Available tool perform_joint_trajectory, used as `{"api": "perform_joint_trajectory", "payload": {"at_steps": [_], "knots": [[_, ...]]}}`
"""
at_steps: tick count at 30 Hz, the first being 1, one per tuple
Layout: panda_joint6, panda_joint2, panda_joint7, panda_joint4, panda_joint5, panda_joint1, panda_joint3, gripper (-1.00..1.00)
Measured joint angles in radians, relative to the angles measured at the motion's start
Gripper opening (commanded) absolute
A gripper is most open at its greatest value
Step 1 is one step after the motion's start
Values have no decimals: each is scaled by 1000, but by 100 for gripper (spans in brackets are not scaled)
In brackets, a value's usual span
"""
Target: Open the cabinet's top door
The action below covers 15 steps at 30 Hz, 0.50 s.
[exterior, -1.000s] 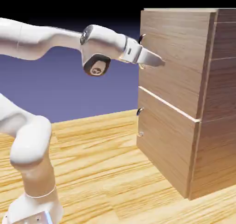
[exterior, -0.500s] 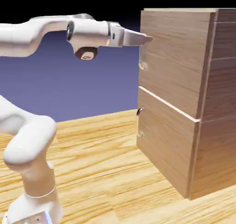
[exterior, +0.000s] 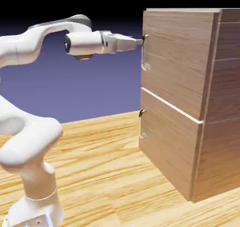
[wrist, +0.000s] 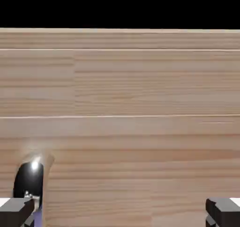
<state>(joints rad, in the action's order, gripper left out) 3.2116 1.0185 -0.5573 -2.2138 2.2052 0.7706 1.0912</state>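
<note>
The cabinet (exterior: 206,128) is a tall light-brown wood-grain box at the exterior view's right. Its top door (exterior: 176,57) is shut, with a small silver handle (exterior: 144,64) along its left edge. My gripper (exterior: 139,42) reaches in level from the left, its tip just beside the handle's upper end. In the hand view the top door (wrist: 140,90) fills the lower half of the picture and the handle (wrist: 31,178) shows at the lower left, just above the left fingertip (wrist: 16,211). The gripper (wrist: 119,214) is open, with only wood behind the gap.
Below the top door sits the lower door (exterior: 164,146), shut, with its own small handle (exterior: 142,113). The cabinet stands on a wooden table (exterior: 103,174). The arm's base and elbow (exterior: 33,151) fill the lower left.
The hand has risen and drawn back to the left, from in front of the door's face to beside the handle's upper end. It now points level. The jaws stayed open.
</note>
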Motion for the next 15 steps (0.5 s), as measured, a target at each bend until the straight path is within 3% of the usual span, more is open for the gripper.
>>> {"api": "perform_joint_trajectory", "payload": {"at_steps": [6,12,13,15], "knots": [[21,53,-154,71,261,93,129,0],[-21,43,-148,161,275,238,188,0],[-30,40,-146,179,277,267,199,-100],[-30,40,-146,179,277,267,199,-100]]}}
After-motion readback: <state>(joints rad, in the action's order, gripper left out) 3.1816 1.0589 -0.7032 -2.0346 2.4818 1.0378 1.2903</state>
